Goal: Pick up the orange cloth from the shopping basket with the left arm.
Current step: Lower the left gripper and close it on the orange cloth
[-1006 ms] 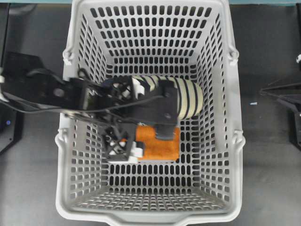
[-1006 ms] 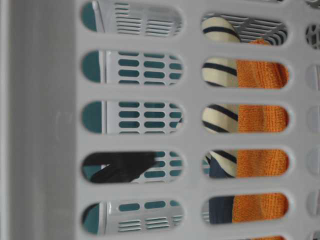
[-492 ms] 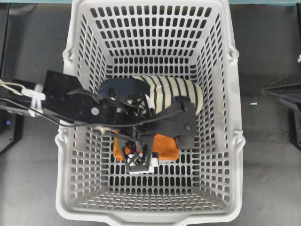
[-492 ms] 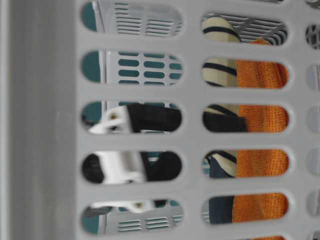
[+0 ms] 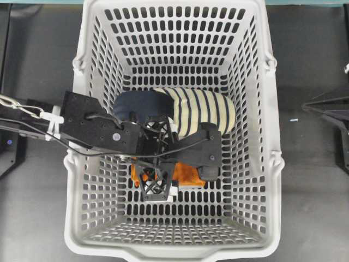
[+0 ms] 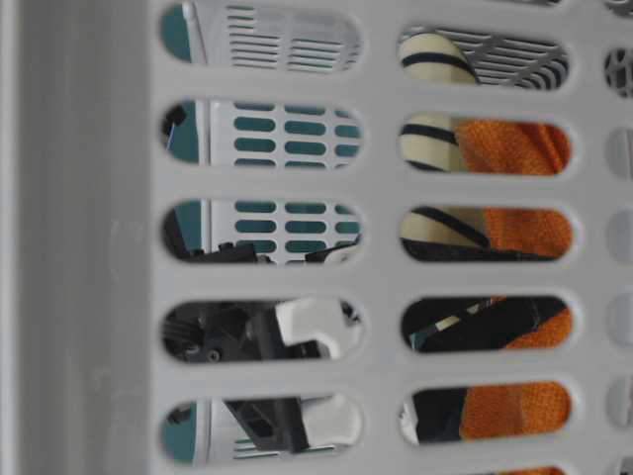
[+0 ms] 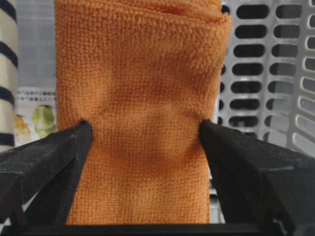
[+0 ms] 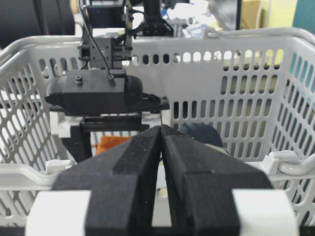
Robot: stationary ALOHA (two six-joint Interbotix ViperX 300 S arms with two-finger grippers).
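Note:
The orange cloth (image 5: pixel 190 173) lies folded on a clear plastic pack in the grey shopping basket (image 5: pixel 174 254), just in front of the striped slipper. My left gripper (image 5: pixel 158 166) is down in the basket over it. In the left wrist view the gripper (image 7: pixel 143 127) is open wide, and the cloth (image 7: pixel 142 88) fills the gap between its jaws. Each black fingertip (image 7: pixel 74 142) touches one long edge of the cloth. The arm hides most of the cloth from above. My right gripper (image 8: pixel 161 130) is shut and empty outside the basket's right wall.
A navy and cream striped slipper (image 5: pixel 202 112) lies across the basket's middle, just beyond the cloth's far side. The slotted basket walls (image 7: pixel 275 73) stand close on all sides of the left gripper. The right arm (image 5: pixel 330 115) is held above the dark table right of the basket.
The left arm has swung round and sunk lower into the basket. Its open fingers now sit on either side of the cloth. The right arm has not moved.

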